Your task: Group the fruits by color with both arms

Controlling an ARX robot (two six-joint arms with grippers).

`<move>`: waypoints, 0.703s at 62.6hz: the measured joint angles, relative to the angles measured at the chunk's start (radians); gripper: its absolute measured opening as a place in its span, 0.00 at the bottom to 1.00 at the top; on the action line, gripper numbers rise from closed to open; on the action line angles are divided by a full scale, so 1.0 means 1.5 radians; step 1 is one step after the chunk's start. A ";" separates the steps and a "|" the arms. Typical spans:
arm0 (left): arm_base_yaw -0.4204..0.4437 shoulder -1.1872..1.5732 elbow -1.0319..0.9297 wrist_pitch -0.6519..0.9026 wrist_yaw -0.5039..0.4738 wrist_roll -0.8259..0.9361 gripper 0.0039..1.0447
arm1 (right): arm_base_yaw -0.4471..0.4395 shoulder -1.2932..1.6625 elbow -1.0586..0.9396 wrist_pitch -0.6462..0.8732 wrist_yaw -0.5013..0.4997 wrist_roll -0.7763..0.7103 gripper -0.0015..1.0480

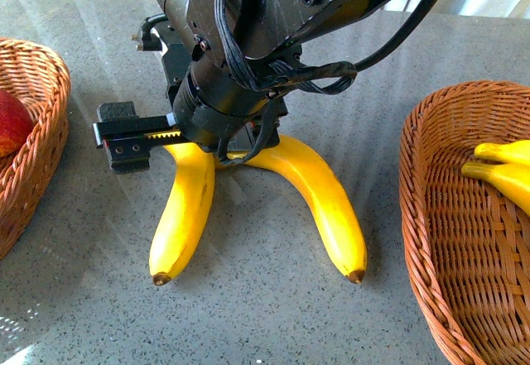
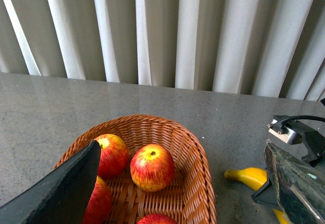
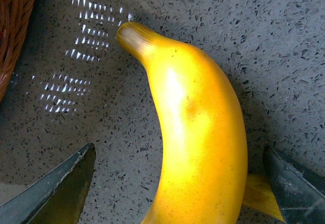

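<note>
Straddling a banana [image 3: 198, 132], right hand [image 3: 177, 155] spread wide, apparently not touching

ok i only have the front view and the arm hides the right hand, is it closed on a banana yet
observer: No. The right wrist view shows the right hand open astride a banana, touching it on neither side.
operator: and the left hand, can't see it at all
observer: The left hand is open and empty, looking out over the apple basket.
operator: how many apples in there, i only see part of one
observer: Four apples show in the left wrist view, three of them partly cut off or hidden.
</note>
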 joint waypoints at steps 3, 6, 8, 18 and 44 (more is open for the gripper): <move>0.000 0.000 0.000 0.000 0.000 0.000 0.91 | 0.000 0.002 0.002 -0.003 0.001 -0.005 0.91; 0.000 0.000 0.000 0.000 0.000 0.000 0.91 | 0.001 0.004 0.005 -0.006 0.003 -0.009 0.91; 0.000 0.000 0.000 0.000 0.000 0.000 0.91 | 0.002 0.005 0.007 -0.007 0.003 -0.011 0.91; 0.000 0.000 0.000 0.000 0.000 0.000 0.91 | 0.007 0.011 0.015 -0.016 0.008 -0.021 0.90; 0.000 0.000 0.000 0.000 0.000 0.000 0.91 | 0.007 0.019 0.017 -0.019 0.014 -0.026 0.35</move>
